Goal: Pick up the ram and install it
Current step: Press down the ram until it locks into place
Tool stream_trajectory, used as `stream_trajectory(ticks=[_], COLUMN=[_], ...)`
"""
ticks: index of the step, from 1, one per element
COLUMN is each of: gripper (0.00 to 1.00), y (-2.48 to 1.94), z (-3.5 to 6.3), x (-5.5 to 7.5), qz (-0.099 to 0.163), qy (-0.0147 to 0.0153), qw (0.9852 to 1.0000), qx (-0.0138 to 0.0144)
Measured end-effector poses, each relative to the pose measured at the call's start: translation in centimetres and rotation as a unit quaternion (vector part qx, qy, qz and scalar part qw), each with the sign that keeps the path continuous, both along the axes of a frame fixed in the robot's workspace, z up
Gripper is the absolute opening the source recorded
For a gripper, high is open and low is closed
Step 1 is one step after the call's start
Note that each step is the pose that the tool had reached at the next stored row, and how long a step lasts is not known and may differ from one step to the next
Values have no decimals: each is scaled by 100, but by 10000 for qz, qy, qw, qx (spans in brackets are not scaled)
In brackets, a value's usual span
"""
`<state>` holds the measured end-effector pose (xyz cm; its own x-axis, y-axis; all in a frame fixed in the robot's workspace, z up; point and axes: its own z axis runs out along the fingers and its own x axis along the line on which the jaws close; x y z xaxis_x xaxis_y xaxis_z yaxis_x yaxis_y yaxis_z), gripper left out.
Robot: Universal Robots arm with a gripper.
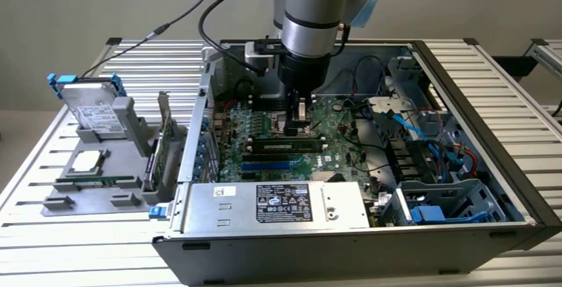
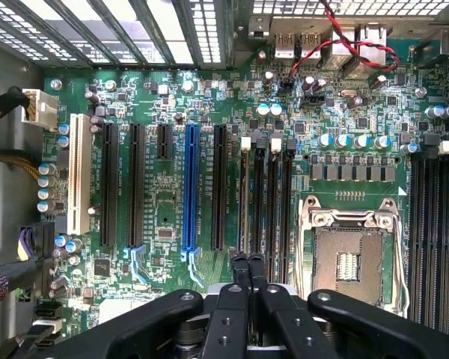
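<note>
The hand, fingers pinched shut on nothing visible, hovers above the motherboard. The ram already stands in a slot just beside it; full seating looks unconfirmed.

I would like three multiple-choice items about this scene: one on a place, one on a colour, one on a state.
1. Where is the tool relative to the computer case? A) beside B) inside C) under
2. What colour is the long slot between black ones? A) blue B) red C) yellow
3. How are the tool's fingers? A) wide open B) shut C) around a cable
Key: 1 B, it hangs over the green board; 2 A, the slot is plainly blue; 3 B, the tips meet.
</note>
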<state>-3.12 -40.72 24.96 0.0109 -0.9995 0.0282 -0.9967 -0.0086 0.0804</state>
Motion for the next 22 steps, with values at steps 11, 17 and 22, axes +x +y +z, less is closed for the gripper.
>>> stream_trajectory(ticks=[11,17,22], gripper=[10,10,10], y=[0,0,11], z=[-1,-38,-128], x=[215,339,340], qz=[1,1,1], qy=[23,23,23], qw=[10000,10000,10000], qx=[1,0,0])
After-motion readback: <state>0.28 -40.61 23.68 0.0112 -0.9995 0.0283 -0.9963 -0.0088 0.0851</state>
